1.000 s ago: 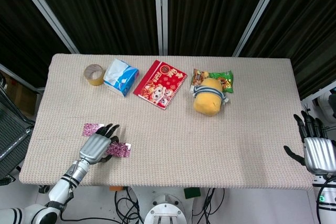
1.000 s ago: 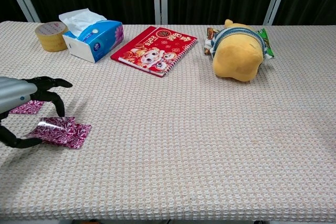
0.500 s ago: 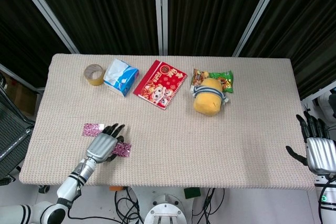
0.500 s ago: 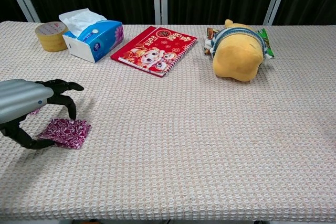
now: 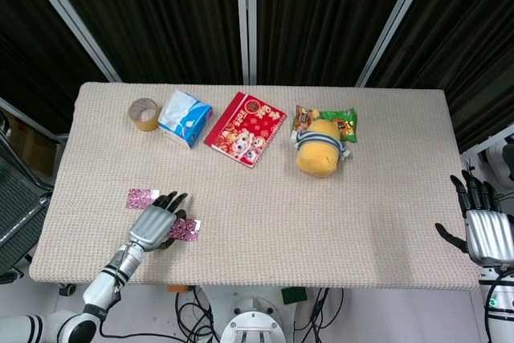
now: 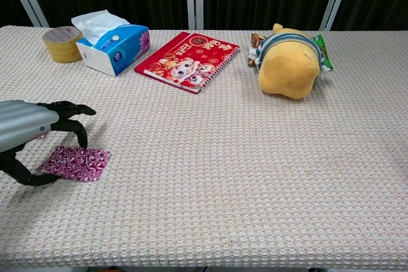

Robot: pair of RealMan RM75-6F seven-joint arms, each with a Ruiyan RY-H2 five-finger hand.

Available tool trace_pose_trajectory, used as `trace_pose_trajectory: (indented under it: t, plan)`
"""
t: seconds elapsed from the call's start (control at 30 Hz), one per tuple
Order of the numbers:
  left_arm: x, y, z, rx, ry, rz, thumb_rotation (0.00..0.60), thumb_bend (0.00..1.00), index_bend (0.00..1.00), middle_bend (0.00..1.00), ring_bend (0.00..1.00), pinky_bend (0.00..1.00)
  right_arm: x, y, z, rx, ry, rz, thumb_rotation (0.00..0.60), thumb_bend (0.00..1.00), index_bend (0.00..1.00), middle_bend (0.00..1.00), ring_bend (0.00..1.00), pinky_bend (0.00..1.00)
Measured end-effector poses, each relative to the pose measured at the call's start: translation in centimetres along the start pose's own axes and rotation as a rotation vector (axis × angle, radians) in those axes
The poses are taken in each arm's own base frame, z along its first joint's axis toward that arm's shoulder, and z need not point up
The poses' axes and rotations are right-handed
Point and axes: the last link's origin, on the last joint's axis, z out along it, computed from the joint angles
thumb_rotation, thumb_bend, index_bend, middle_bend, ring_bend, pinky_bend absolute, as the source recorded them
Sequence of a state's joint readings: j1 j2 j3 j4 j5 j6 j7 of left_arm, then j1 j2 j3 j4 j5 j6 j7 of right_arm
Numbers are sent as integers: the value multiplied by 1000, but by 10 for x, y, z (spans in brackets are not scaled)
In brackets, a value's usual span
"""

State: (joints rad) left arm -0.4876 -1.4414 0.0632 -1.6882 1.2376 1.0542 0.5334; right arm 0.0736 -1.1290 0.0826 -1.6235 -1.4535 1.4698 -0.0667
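I have my left hand (image 6: 29,135) arched over the pink patterned packet (image 6: 75,162) near the front left edge of the tabletop (image 6: 255,176), fingers spread and curved down around it, thumb at its near edge, nothing lifted yet. The packet lies flat, long axis left to right, just under the fingertips. My right hand (image 5: 486,226) hangs open off the far right edge, well apart.

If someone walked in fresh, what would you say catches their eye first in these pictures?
Likely the silver left hand at the near left edge of the beige woven table, arched over a shiny pink patterned packet. Next, the yellow plush toy at the far side, right of a red cartoon-covered notebook. The right hand hangs open off the table's right edge.
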Motion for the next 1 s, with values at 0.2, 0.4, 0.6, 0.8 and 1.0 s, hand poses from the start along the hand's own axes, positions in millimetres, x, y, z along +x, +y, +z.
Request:
trace_pose_trajectory:
  t: [0.2,0.4,0.6,0.8,1.0]
  plan:
    - [1,-1,-1,-1,-3,2,600,253,244,40,0,137,1,-1,0,1,1,-5,600,472,0,0,0,0]
    - [4,0,-6,-3,-2,-3,600,253,244,40,0,137,1,-1,1,1,5,-5,600,473,0,0,0,0]
    - [32,-12,-10,25,104,-15,600,252,250,40,0,138,3,-2,1,4,7,-6,600,472,0,0,0,0]
    - [44,-44,1,84,132,20,600,245,253,27,0,137,4,-4,0,7,10,-5,600,472,0,0,0,0]
    - [32,-80,17,143,37,32,600,242,239,27,0,137,4,-4,-2,-1,11,-8,600,472,0,0,0,0]
